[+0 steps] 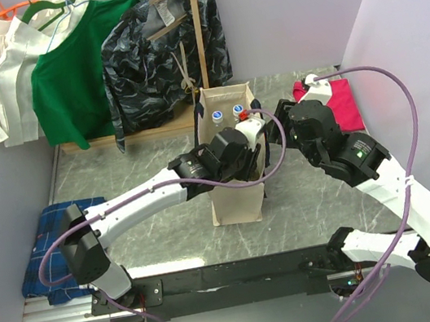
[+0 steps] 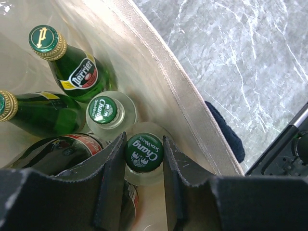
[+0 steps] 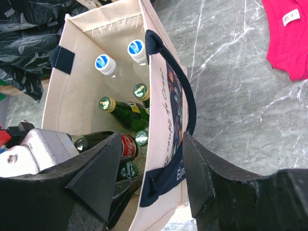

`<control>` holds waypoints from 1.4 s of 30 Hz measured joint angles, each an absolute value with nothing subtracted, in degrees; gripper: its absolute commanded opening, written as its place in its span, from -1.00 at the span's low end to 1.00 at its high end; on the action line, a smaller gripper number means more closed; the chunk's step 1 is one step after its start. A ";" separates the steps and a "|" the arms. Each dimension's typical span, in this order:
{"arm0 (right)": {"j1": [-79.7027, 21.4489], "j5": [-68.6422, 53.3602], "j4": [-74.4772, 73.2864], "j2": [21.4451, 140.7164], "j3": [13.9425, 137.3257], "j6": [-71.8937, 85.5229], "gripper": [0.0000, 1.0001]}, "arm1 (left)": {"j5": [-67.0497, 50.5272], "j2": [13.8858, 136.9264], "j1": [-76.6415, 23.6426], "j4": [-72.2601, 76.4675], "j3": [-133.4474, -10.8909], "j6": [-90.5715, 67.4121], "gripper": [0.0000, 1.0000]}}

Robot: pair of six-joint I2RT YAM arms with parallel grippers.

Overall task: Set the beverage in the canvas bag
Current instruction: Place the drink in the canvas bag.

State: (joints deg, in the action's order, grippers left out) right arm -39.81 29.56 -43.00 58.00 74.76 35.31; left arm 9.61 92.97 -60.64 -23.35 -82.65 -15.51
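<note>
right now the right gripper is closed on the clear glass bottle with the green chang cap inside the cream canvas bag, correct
Wrong arm: it is the left gripper that is closed on the clear glass bottle with the green Chang cap inside the cream canvas bag, as the left wrist view shows. The right gripper stands open astride the bag's side wall.

Matt black pads point(image 2: 111, 183) of the left claw point(image 2: 143, 144) flank a clear glass bottle point(image 2: 144, 177) with a glossy green metal cap point(image 2: 144, 153), inside the coarse cream canvas bag point(image 2: 163, 86).

Left gripper point(image 2: 143, 144) angled down, jaws seemingly clamped part-closed, right gripper point(image 3: 151, 139) beside it, jaws spread wide
</note>
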 measured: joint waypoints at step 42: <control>-39.81 30.44 -43.00 58.37 74.76 35.31 0.23 | 14.61 93.27 -60.95 -22.55 -82.65 -14.22 -0.01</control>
